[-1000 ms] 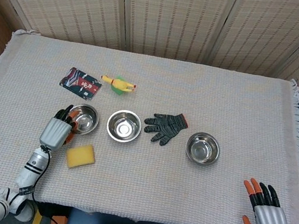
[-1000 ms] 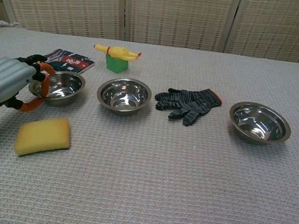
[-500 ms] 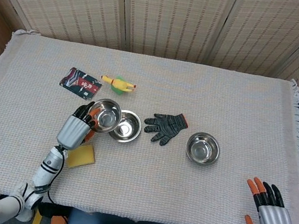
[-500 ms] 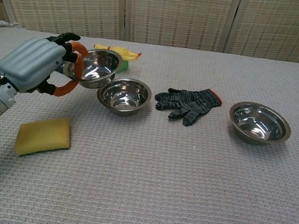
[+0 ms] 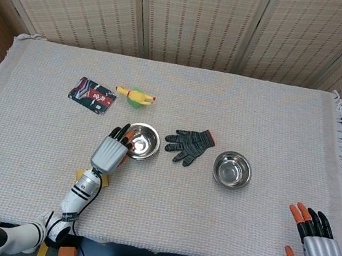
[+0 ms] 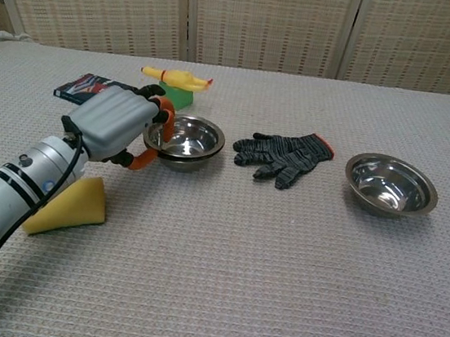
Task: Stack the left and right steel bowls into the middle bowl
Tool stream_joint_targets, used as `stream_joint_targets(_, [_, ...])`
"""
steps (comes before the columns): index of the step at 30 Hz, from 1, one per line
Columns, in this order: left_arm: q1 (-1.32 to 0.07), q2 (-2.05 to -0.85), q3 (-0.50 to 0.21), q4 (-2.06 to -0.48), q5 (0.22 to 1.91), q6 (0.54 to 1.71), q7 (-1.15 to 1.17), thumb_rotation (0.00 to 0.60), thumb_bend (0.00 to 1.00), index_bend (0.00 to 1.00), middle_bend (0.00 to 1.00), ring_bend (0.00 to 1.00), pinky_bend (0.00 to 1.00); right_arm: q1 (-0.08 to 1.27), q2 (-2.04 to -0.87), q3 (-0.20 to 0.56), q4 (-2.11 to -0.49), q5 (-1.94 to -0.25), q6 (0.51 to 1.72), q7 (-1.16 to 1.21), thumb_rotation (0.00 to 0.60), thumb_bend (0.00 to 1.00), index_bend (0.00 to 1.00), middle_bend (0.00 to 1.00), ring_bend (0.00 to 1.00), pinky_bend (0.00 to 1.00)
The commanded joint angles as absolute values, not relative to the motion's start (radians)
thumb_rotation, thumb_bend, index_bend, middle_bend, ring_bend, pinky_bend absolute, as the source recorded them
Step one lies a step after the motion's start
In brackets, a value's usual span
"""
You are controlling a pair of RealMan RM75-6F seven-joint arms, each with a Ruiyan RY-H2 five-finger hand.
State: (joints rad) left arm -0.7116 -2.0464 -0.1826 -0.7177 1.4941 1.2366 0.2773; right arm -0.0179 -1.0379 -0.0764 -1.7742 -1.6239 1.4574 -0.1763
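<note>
My left hand grips the near-left rim of the left steel bowl, which now sits in the middle bowl at the table's centre. The two read as one stack, and I cannot tell their rims apart. In the chest view the left hand has its fingers hooked over that rim. The right steel bowl stands alone further right, also seen in the chest view. My right hand hovers off the table's near right corner, fingers spread and holding nothing.
A black glove lies between the stack and the right bowl. A yellow sponge sits under my left forearm. A rubber chicken on a green block and a dark packet lie behind the stack.
My left hand lifted the left bowl, carried it right and lowered it into the middle bowl. The right hand drifted slightly toward the near right corner.
</note>
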Motion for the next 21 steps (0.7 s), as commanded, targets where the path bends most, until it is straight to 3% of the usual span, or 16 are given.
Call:
stream_joint_targets(1, [-0.691,-2.021,-0.171,-0.783,1.480,1.221,0.299,0.600,0.43,0.11,0.12,0.01,0.21,-0.018,-1.040,-0.076,-1.773,-1.623,1.458,-0.178,0.600,0.21,0.00,0.00,0.00,0.00])
stream_joint_targets(3, [-0.667,-1.954,-0.130,-0.957,1.521,1.259,0.319,0.600,0.41,0.01,0.09,0.00,0.20,-0.013,-1.049,-0.069,-1.766,-1.605,1.445,-0.190,0.600,0.22,0.00,0.00,0.00,0.00])
stream_joint_targets(9, [-0.607,-1.782,-0.085,-1.298,1.548,1.313,0.442,0.600,0.41,0.00,0.08,0.00,0.20,0.031,-1.108,-0.039,-1.734,-1.542,1.365,-0.250,0.600,0.22,0.00,0.00,0.00,0.00])
stream_joint_targets(17, [-0.512,-1.620,-0.040,-1.450,1.549,1.387,0.474,0.600,0.41,0.00,0.08,0.00,0.21,0.161,-1.255,0.047,-1.635,-1.460,1.223,-0.375,0.600,0.22,0.00,0.00,0.00,0.00])
stream_joint_targets(21, [-0.476,-1.564,-0.022,-1.458,1.554,1.412,0.463,0.600,0.41,0.00,0.08,0.00,0.21,0.248,-1.388,0.103,-1.500,-1.464,1.186,-0.391,0.600,0.22,0.08,0.00,0.00,0.00])
